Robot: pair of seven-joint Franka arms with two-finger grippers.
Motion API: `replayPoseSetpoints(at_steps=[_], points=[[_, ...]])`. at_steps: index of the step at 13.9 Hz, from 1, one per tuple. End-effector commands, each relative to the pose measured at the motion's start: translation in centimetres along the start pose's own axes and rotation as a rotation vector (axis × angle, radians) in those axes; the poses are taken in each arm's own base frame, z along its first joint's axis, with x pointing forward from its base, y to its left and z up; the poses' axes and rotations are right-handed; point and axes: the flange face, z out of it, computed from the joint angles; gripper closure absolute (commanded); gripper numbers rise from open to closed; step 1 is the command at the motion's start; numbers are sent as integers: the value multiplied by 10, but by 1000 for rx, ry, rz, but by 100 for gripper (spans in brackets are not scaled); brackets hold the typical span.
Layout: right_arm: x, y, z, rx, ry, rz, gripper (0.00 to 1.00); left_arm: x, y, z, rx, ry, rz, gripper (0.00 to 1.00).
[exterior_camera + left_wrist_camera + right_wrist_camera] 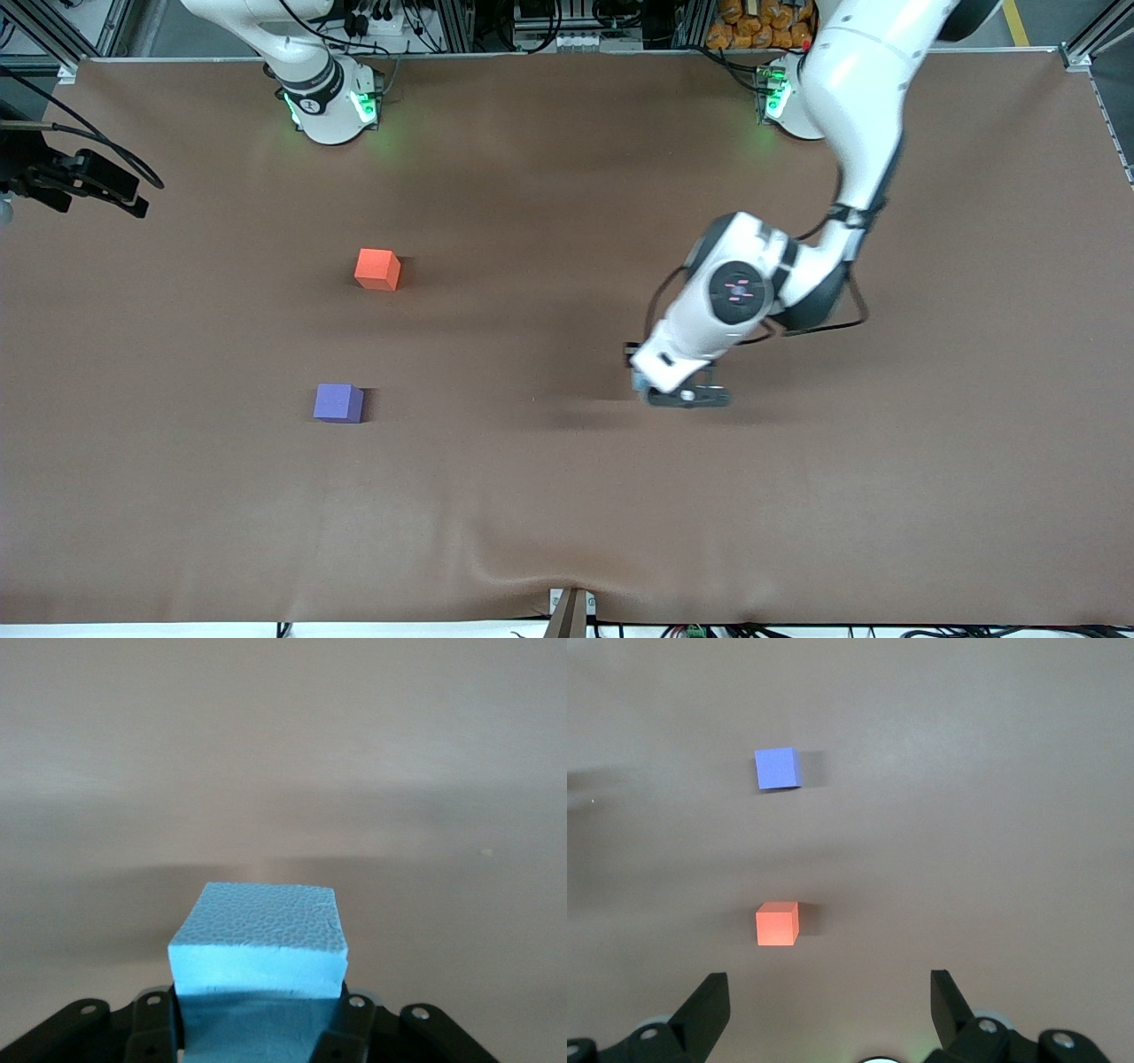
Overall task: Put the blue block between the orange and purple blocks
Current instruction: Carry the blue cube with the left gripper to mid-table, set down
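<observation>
Orange-red and violet-purple matte cubes, the orange block (pixel 377 268) and the purple block (pixel 337 402), sit well apart toward the right arm's end, purple nearer the front camera. My right gripper (pixel 829 1003) waits above them, fingers wide. My left gripper (pixel 680 393) pinches the light sky-blue foam cube, the blue block (pixel 258 939), by opposite side faces; I judge it light, grippy, slightly soft.

A robotics laboratory is indicated. Two white arm bases (pixel 330 105) with green status lights are bolted along one edge of a table covered in a brown mat (pixel 567 496). Aluminium framing (pixel 84 35), bundled cables (pixel 381 18) and electrical equipment are seen past that edge.
</observation>
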Motion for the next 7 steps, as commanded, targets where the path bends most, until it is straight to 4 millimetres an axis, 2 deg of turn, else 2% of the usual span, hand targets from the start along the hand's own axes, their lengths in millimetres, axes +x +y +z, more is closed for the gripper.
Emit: replayPoseSetpoints(at_steps=[1, 4, 7], points=[[-2, -2, -3, 2, 6, 11, 0, -1, 54, 27, -44, -14, 17, 100], [-2, -1, -3, 2, 6, 12, 0, -37, 107, 64, -38, -36, 72, 100], [-2, -1, -5, 3, 12, 12, 0, -53, 116, 84, -13, -54, 81, 100]])
